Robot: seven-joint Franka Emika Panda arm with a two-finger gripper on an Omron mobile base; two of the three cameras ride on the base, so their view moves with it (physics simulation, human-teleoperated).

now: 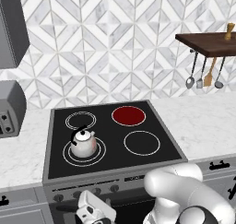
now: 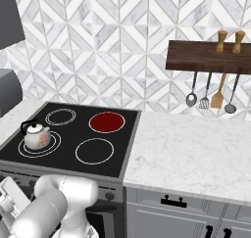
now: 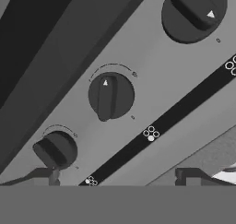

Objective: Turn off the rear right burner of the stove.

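A: What's the setting?

B: A kitchen wall of white and grey marble tiles in diamond patterns, a pale marble counter, and set into it the black glass cooktop stove (image 1: 110, 140) with a grey metal front.

A: And the burner?

B: The round, single-ringed rear right burner (image 1: 128, 115) glows solid red at the back of the glass, nearest the wall. It looks to be on. A small white kettle (image 1: 84, 144) sits on the double-ringed front left zone.

A: Where's the tool?

B: The dark two-finger gripper (image 3: 115, 174) hangs low before the stove's front, fingertips spread wide, holding nothing. Straight ahead of it is a round dark knob with a white pointer arrow (image 3: 110, 96), its ridge running nearly in line with the view's upright. A second knob (image 3: 55, 150) lies lower left, a third (image 3: 193, 11) upper right.

A: Which one drives that burner?

B: I can't tell. Small four-circle symbols (image 3: 150, 133) on a black strip and faint arc scales around the knobs are the only markings; no words are legible.
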